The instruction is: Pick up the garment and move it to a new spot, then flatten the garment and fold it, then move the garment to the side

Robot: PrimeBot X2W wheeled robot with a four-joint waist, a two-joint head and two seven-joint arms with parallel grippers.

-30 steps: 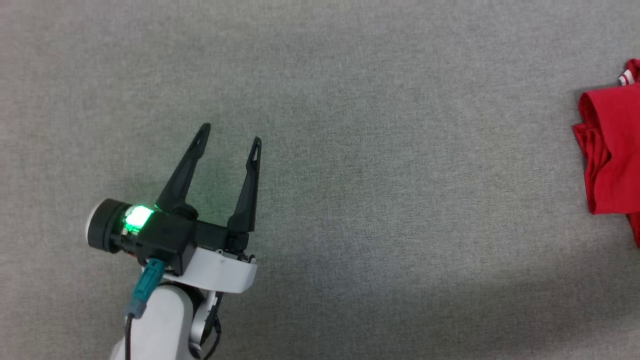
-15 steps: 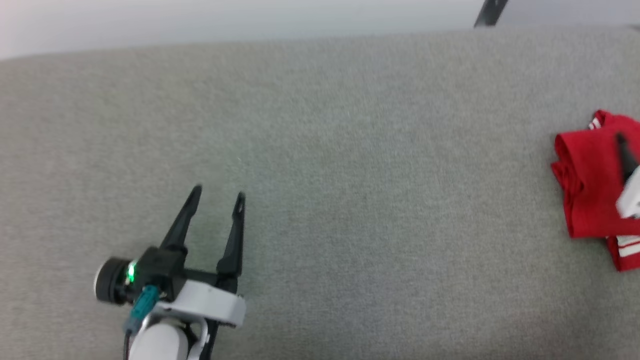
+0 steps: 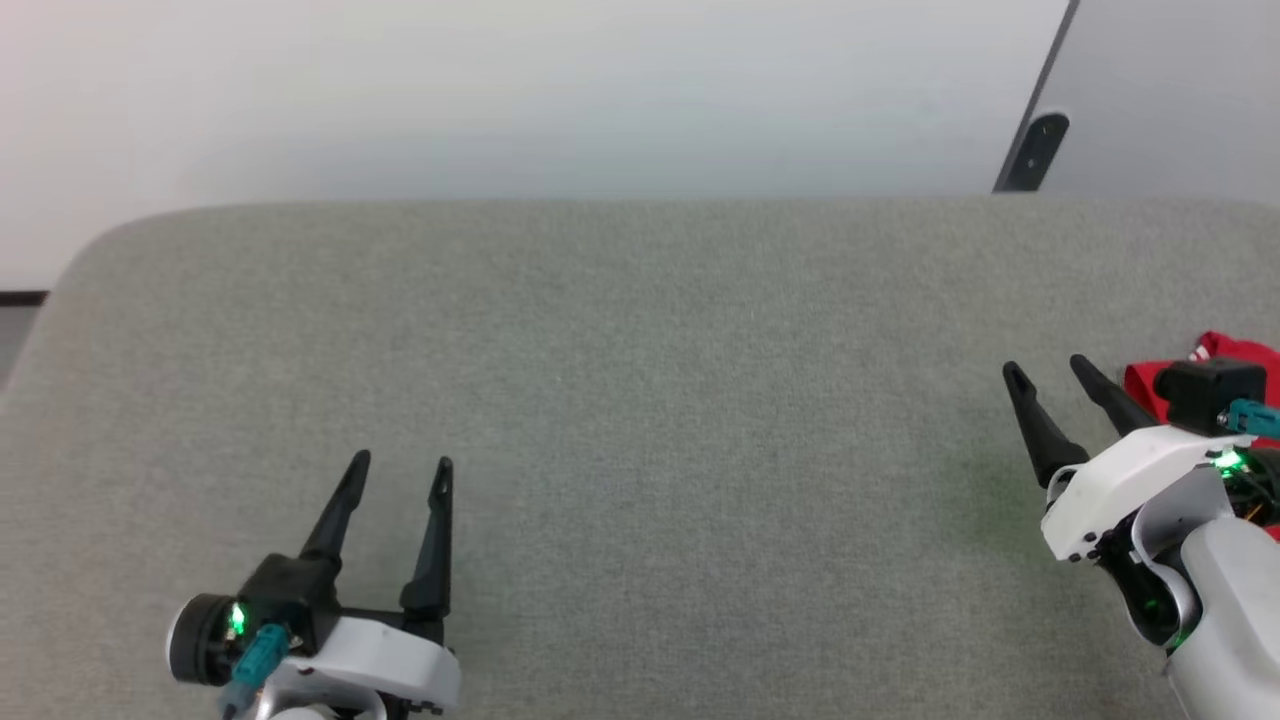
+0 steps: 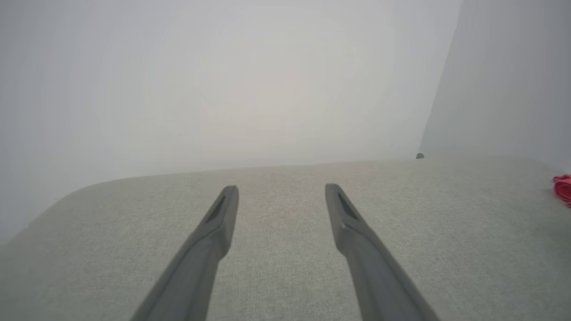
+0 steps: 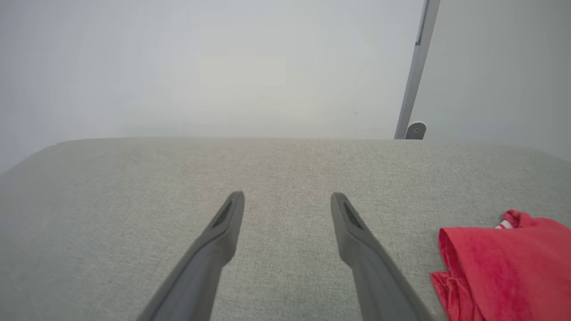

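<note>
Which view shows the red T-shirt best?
The right wrist view: the red soft-fabric T-shirt lies large at its lower right, folds and a striped edge clear. In the head view the right gripper and wrist cover most of it; the left wrist view catches a red sliver at its right edge.

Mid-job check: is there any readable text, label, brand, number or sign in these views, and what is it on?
None can be read.
garment: plain red fabric with a bit of white stripe at its top edge, no print showing.
left gripper and right gripper: dark fingers and white housings with green lights, no legible marking.
grey padded surface: no writing or sign.
</note>
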